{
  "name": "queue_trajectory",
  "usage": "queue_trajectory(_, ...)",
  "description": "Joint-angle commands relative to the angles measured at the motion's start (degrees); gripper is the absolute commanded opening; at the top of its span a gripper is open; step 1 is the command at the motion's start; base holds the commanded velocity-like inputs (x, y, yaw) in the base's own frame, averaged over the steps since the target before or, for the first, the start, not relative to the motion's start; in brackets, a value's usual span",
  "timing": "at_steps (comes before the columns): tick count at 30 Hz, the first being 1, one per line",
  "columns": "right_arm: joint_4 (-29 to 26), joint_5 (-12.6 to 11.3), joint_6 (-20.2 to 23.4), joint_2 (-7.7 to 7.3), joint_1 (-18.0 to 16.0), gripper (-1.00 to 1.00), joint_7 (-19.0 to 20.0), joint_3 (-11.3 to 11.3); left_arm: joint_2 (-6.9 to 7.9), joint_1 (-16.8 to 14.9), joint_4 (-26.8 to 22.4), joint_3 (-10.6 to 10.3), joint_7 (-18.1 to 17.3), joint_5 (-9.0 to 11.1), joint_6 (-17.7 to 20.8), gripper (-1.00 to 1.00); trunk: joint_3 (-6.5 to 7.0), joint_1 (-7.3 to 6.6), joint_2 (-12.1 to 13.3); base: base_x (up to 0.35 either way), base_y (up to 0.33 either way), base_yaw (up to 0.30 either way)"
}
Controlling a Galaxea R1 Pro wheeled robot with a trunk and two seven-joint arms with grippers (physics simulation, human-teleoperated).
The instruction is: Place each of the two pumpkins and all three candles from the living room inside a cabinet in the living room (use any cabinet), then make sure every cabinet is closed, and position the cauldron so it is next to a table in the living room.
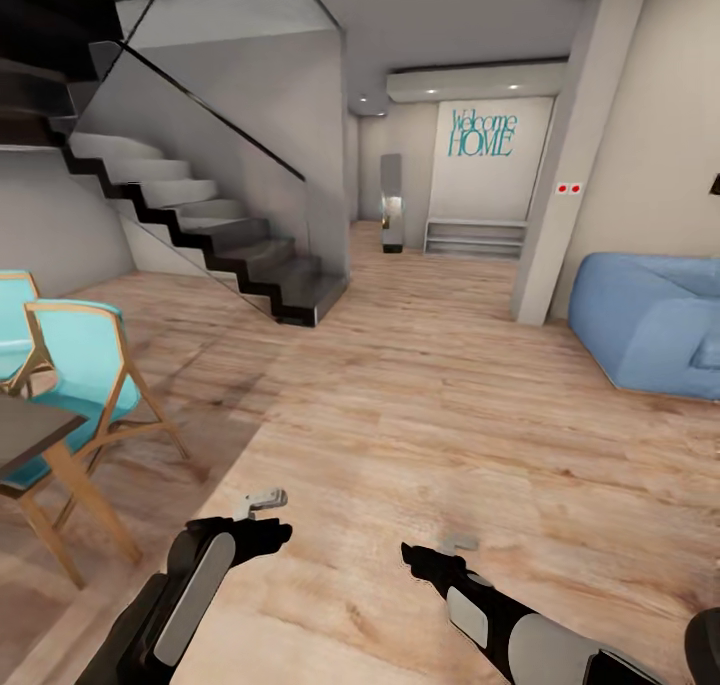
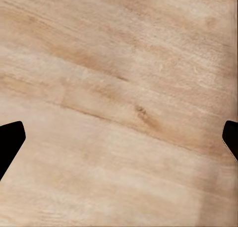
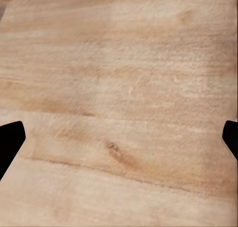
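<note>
Both of my black grippers, left (image 1: 262,505) and right (image 1: 440,553), hang low over the pale wood plank floor (image 1: 430,405), fingers spread wide and holding nothing, presumably tucked for travel. Pumpkins, candles, cabinet and coffee table lie somewhere beyond my cameras; the cauldron's edge shows at lower right. Ahead stand a dark staircase (image 1: 215,235), a blue sofa (image 1: 650,325) and teal wooden-framed chairs (image 1: 75,365).

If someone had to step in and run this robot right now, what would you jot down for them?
Left gripper: open, empty, over bare wood floor.
Right gripper: open, empty, over the same floor.
Surroundings: staircase ahead left, teal chairs at left, blue sofa at right, "Welcome HOME" wall ahead.
Job's things: cauldron partly in view at lower right; no pumpkin, candle or cabinet can be seen from here.
Done: nothing can be confirmed.
Left: find the items first, then store, close, and move the pot.
</note>
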Motion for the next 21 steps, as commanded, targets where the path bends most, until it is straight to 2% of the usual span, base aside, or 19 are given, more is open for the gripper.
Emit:
queue_trajectory(1, 0.1, -0.6, -0.2, 0.03, -0.1, 1.00, 0.0, 0.5, 0.07, 0.0, -0.1, -0.2, 0.6, 0.6, 0.1, 1.00, -0.06, 0.03, 0.0, 0.321, 0.000, -0.291)
queue_trajectory(12, 0.1, -0.6, -0.2, 0.03, -0.1, 1.00, 0.0, 0.5, 0.09, 0.0, -0.1, -0.8, 0.7, 0.6, 0.1, 1.00, -0.05, 0.03, 0.0, 0.316, 0.000, -0.291)
queue_trajectory(21, 0.1, -0.6, -0.2, 0.03, -0.1, 1.00, 0.0, 0.5, 0.09, 0.0, -0.1, -0.8, 0.7, 0.6, 0.1, 1.00, 0.11, 0.03, 0.0, 0.252, 0.000, -0.291)
